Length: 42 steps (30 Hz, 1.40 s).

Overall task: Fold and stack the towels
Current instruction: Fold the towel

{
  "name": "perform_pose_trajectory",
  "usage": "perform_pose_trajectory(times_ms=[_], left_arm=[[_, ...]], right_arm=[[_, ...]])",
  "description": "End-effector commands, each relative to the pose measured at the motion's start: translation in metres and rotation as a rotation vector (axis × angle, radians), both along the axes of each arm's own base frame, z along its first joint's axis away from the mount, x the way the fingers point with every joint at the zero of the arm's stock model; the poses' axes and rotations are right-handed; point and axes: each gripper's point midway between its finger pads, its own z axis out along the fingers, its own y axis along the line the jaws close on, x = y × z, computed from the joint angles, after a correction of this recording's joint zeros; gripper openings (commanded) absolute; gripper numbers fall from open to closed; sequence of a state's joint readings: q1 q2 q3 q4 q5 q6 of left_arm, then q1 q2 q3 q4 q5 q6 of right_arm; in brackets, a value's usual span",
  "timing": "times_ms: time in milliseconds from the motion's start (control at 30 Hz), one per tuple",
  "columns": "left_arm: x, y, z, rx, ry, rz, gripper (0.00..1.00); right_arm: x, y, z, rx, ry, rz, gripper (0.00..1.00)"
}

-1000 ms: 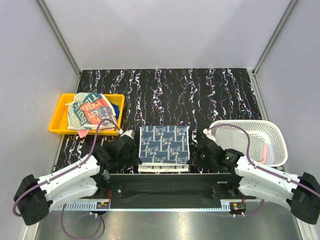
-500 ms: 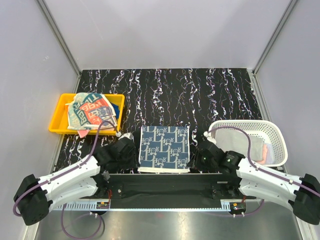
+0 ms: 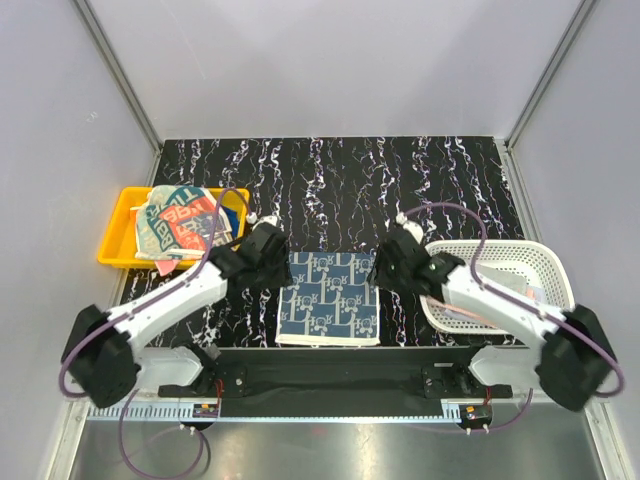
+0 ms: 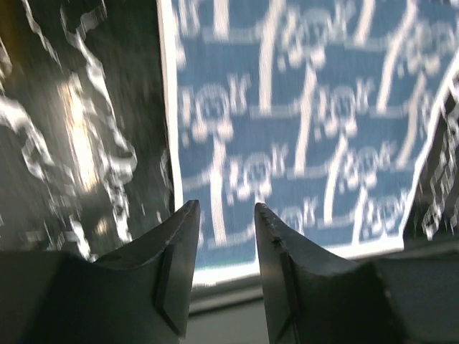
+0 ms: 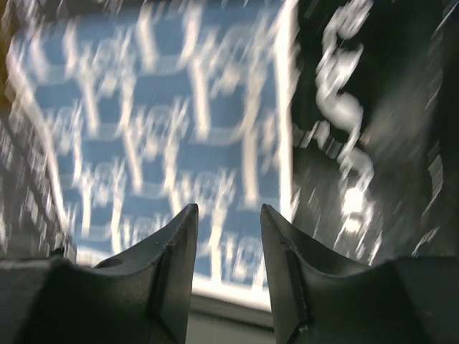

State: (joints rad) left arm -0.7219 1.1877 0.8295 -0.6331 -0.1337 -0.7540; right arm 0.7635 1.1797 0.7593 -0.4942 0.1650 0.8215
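A folded towel (image 3: 328,302) with a dark blue and white pattern lies flat at the table's near middle. My left gripper (image 3: 278,272) hovers over its far left corner and my right gripper (image 3: 382,275) over its far right corner. In the left wrist view the towel (image 4: 301,129) lies below the open left gripper (image 4: 226,208), with nothing between the fingers. The right wrist view, blurred, shows the towel (image 5: 165,122) under the open, empty right gripper (image 5: 228,209). More towels (image 3: 180,222) with red lettering are piled in the yellow tray.
The yellow tray (image 3: 115,250) stands at the left of the black marbled table (image 3: 330,190). A white mesh basket (image 3: 548,258) at the right holds pale cloth, partly hidden by my right arm. Grey walls close in the sides and back.
Both grippers were shut at the towel's near corners. They have opened, let go of it and swung up to its far corners. The towel now lies flat.
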Motion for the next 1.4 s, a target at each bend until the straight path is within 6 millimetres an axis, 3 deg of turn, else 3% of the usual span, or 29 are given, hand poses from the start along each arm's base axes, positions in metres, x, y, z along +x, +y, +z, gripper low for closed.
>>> perform_pose_trajectory(times_ms=[0,67,100,133,200,467,600,833,1000,1367], left_arm=[[0.05,-0.006,0.012,0.035,-0.097,-0.009,0.41],[0.065,-0.007,0.009,0.039,-0.091,-0.018,0.41],[0.074,-0.011,0.013,0.031,-0.097,-0.023,0.4],[0.079,-0.01,0.001,0.06,-0.067,-0.035,0.39],[0.088,-0.01,-0.004,0.084,-0.062,-0.037,0.39],[0.111,-0.001,-0.053,0.163,0.037,-0.023,0.39],[0.118,0.007,-0.068,0.201,0.064,-0.002,0.39],[0.125,0.007,-0.066,0.2,0.047,0.005,0.42],[0.129,0.0,-0.058,0.165,0.026,-0.008,0.47],[0.144,0.004,-0.065,0.136,0.039,0.03,0.47]], right_arm=[[0.059,-0.008,0.004,-0.066,-0.069,-0.003,0.46],[0.076,-0.014,-0.006,-0.127,-0.064,-0.01,0.46],[0.086,-0.009,0.0,-0.121,-0.077,-0.007,0.46],[0.093,-0.01,-0.001,-0.129,-0.079,-0.008,0.45],[0.103,-0.008,-0.009,-0.156,-0.065,-0.011,0.45],[0.123,-0.014,-0.045,-0.201,-0.011,-0.017,0.45],[0.132,-0.017,-0.056,-0.22,0.008,-0.022,0.44],[0.145,-0.016,-0.066,-0.212,0.024,-0.014,0.41],[0.151,-0.011,-0.062,-0.193,0.003,-0.009,0.4],[0.166,-0.008,-0.059,-0.17,0.001,-0.003,0.15]])
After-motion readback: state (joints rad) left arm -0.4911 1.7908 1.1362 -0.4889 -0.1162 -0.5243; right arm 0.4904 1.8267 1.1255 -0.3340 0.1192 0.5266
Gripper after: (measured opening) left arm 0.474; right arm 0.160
